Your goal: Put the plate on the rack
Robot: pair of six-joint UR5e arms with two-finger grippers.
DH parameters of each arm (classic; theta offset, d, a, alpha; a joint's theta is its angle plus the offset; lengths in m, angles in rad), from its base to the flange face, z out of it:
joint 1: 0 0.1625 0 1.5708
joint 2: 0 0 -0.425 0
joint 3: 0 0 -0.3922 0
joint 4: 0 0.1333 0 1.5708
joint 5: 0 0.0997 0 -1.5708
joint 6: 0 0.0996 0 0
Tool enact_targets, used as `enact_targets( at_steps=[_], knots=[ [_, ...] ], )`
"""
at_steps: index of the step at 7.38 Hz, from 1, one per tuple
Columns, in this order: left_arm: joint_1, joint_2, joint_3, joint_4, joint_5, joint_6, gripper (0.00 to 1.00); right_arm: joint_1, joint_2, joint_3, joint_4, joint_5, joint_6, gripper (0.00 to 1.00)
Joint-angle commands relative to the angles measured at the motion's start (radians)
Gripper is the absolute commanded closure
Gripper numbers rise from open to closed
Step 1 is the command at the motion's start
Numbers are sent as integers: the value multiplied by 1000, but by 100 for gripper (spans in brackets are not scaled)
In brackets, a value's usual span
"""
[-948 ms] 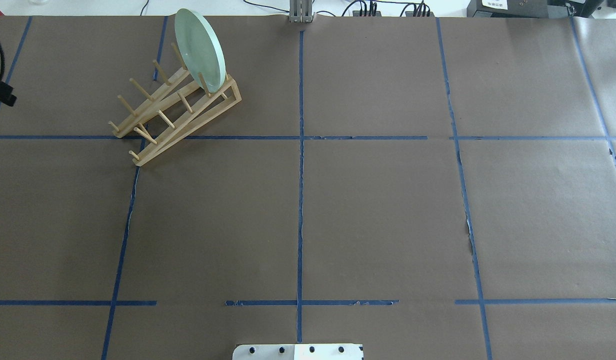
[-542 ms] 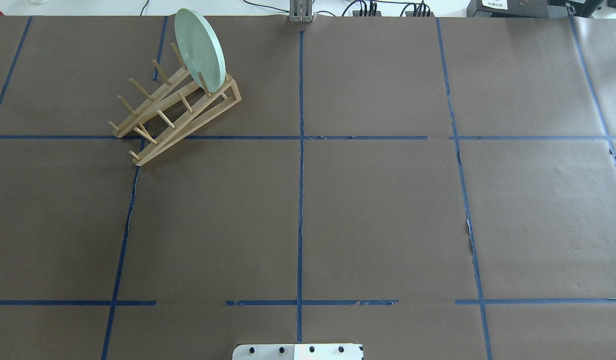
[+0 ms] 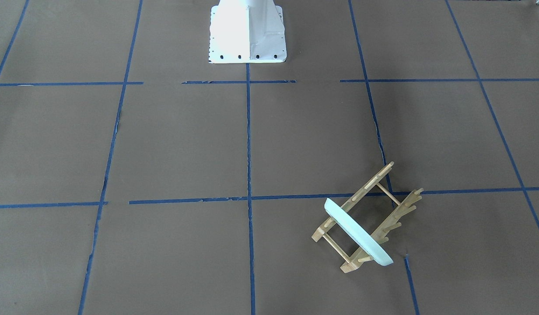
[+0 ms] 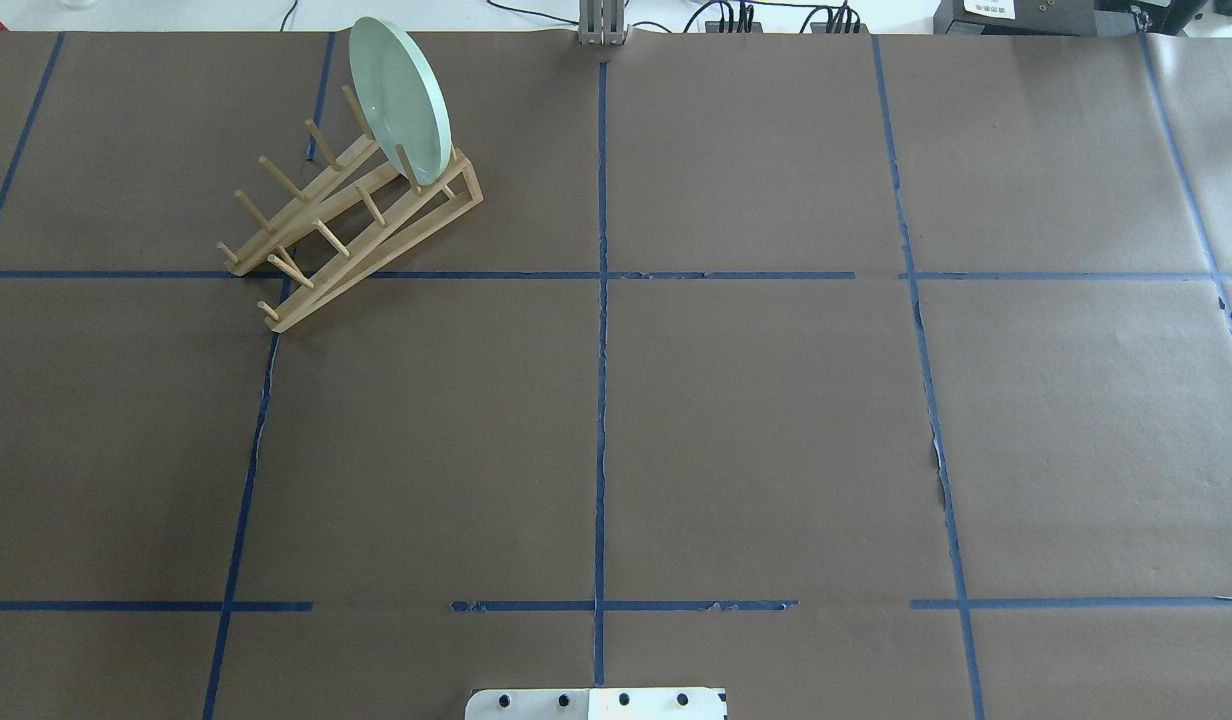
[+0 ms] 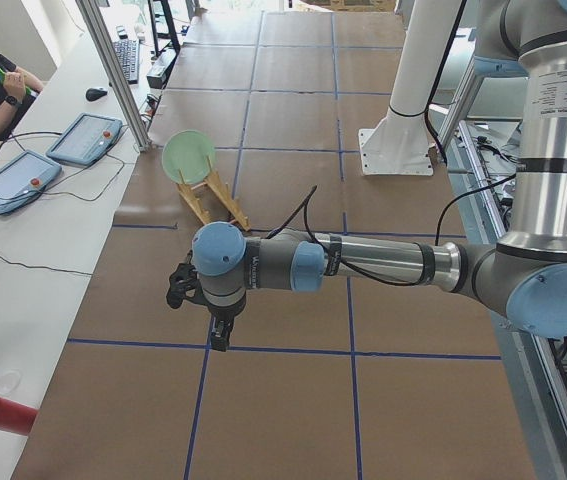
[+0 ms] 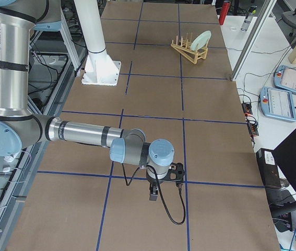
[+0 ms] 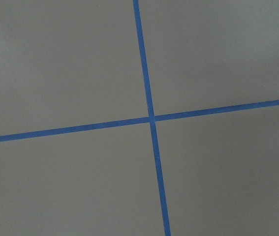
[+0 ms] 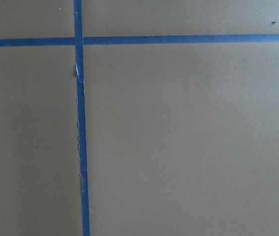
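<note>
"Nearest the robot, by the white metal base plate (image 4: 596, 703), is anything different?"

"No. From there outward it is brown paper table covering (image 4: 756, 430) crossed by blue tape lines (image 4: 600, 400). The change was at the left edge of the overhead view. A dark part, probably of the left arm, showed there a moment ago and is gone now."

"So where are the pincers?"

"Both are out at the table's ends and show only in the side views. The left gripper (image 5: 220, 335) points down over a tape crossing, well apart from the rack. The right gripper (image 6: 154, 194) hangs over tape at the other end. I cannot tell whether either is wide or narrow. Neither wrist camera shows fingers, only paper and tape."

"And farther out?"

"The small light wooden peg rack (image 4: 356, 225) sits on the far left, unmoved. The round pale mint-green plate (image 4: 401, 98) stands on edge at its far end, between pegs and leaning a little. Nothing touches it."

"Meaning?"

"I judge the placing done. The plate has kept its pose unaided as the arm drew away."
</note>
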Motion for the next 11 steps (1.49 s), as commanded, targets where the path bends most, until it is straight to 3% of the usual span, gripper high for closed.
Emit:
enact_targets(
  at_steps=[1,4,11],
  knots=[
    [0,3,25,6,0,1,0,1,0,-1,0,0,0,0],
    [3,26,20,-3,86,-3,0,1,0,-1,0,0,0,0],
    [3,23,20,-9,80,-3,0,-1,0,-1,0,0,0,0]
  ],
)
